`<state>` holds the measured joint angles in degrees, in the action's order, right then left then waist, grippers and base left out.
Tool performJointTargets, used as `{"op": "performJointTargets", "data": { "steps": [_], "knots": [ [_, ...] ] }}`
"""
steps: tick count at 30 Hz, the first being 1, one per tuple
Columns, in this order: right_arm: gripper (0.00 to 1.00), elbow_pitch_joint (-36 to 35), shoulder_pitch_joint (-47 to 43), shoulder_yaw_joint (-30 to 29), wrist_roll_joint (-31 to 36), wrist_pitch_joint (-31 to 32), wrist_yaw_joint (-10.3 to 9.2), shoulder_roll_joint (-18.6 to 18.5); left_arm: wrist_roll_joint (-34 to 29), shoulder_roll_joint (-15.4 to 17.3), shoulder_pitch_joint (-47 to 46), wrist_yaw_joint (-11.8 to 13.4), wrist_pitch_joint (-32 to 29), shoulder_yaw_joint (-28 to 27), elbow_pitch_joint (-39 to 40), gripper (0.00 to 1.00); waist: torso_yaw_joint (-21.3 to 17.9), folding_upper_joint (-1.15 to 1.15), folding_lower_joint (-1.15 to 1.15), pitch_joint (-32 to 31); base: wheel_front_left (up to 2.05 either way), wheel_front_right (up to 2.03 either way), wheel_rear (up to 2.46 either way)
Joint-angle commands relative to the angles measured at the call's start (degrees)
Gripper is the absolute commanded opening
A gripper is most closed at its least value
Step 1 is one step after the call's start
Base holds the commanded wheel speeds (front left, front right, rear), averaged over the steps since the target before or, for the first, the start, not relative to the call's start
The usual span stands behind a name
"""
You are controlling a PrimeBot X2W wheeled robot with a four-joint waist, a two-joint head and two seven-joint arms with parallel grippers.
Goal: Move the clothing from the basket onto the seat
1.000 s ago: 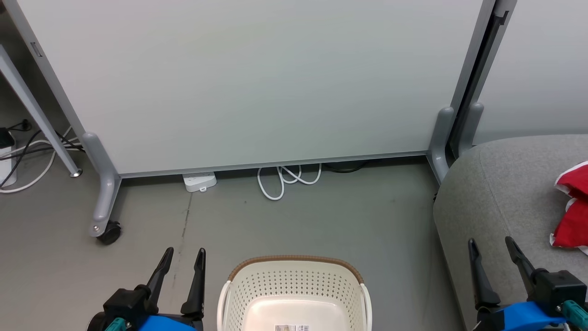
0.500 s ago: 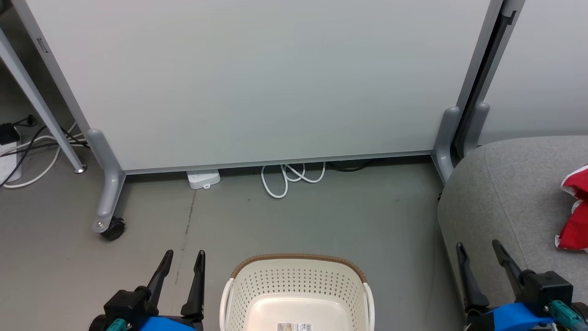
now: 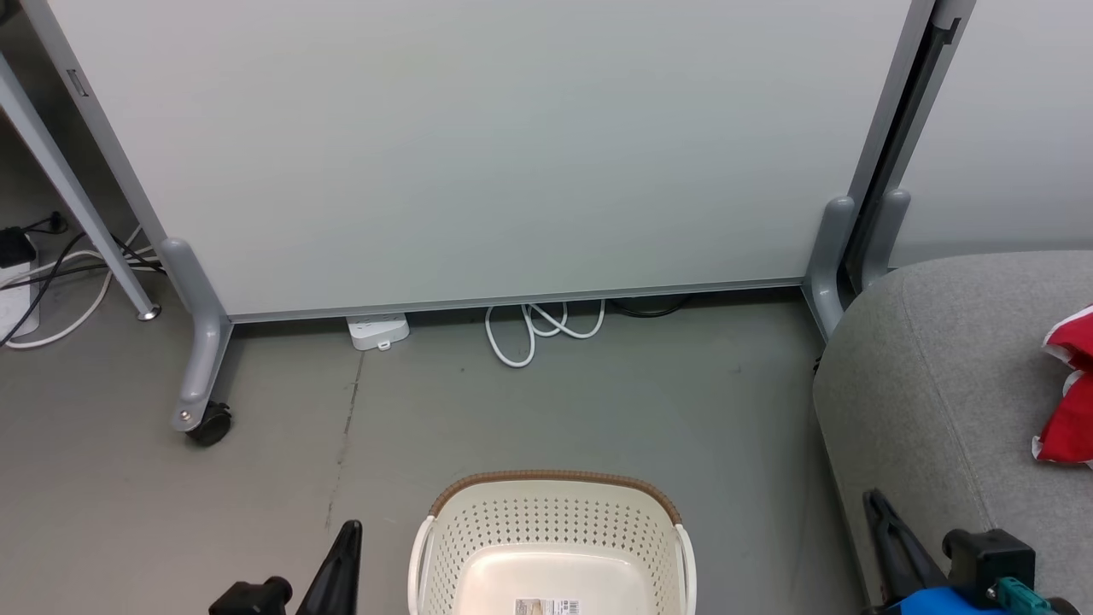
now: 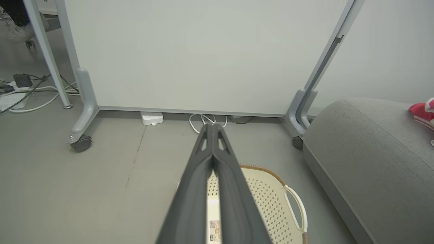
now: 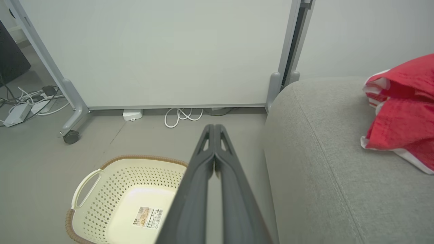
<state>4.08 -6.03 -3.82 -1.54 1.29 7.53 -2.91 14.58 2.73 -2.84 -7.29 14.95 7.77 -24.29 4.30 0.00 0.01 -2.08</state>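
Left fingers: your left gripper [image 4: 213,128] held them pressed together, just left of the basket [image 4: 268,203].
Right fingers: your right gripper [image 5: 214,127] held them tight together too, between basket and seat [image 5: 322,152].
Basket spot: it stood on the floor [image 3: 598,410] beside the seat's left edge, a label [image 5: 148,217] on its bottom.
Seat top: the red clothing [image 5: 403,115] lay bunched toward the right side, well apart from both your grippers.

No legible text is found. A small rectangular paper label [image 5: 148,217] with barcode-like stripes is seen stuck on the inside floor of the cream-white perforated plastic basket with brown woven-look rim [image 5: 142,157]. Its print is too small to be read.
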Motion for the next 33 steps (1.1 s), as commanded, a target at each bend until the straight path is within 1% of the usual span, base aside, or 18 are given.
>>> {"op": "performJointTargets", "data": {
  "steps": [1,5,12,13,15,33],
  "knots": [
    [0.00,0.51,-0.01,-0.03,-0.24,0.08,0.00,0.02,0.21,-0.02,0.28,0.00,-0.06,-0.04,-0.33,0.00,-0.01,0.00,0.00,0.01,0.00,0.00,0.00],
    [0.00,2.76,-0.40,-0.03,-0.45,0.27,0.00,0.10,0.42,-0.10,1.62,0.00,-0.10,-0.03,-2.20,0.00,-0.03,0.00,0.00,0.02,0.00,0.00,0.00],
    [0.00,3.48,0.93,-0.37,-9.19,0.82,0.00,0.09,7.91,-0.07,1.07,-0.02,-2.18,-1.45,-0.97,0.00,-0.27,0.00,0.00,0.15,0.00,0.00,0.00],
    [0.00,3.64,1.27,-0.43,-11.57,0.93,-0.01,0.09,9.94,-0.06,0.92,-0.03,-2.74,-1.83,-0.64,0.00,-0.34,0.00,0.00,0.18,0.00,0.00,0.00],
    [0.00,3.80,1.61,-0.48,-13.90,1.05,-0.01,0.08,11.93,-0.05,0.77,-0.03,-3.28,-2.19,-0.31,0.00,-0.41,0.00,0.00,0.22,0.00,0.00,0.00],
    [0.00,5.20,4.32,-1.02,-32.49,2.05,-0.02,0.06,27.85,0.02,-0.44,-0.08,-7.69,-5.19,2.34,0.00,-1.02,0.00,0.00,0.54,0.00,0.00,0.00]
  ]
}}
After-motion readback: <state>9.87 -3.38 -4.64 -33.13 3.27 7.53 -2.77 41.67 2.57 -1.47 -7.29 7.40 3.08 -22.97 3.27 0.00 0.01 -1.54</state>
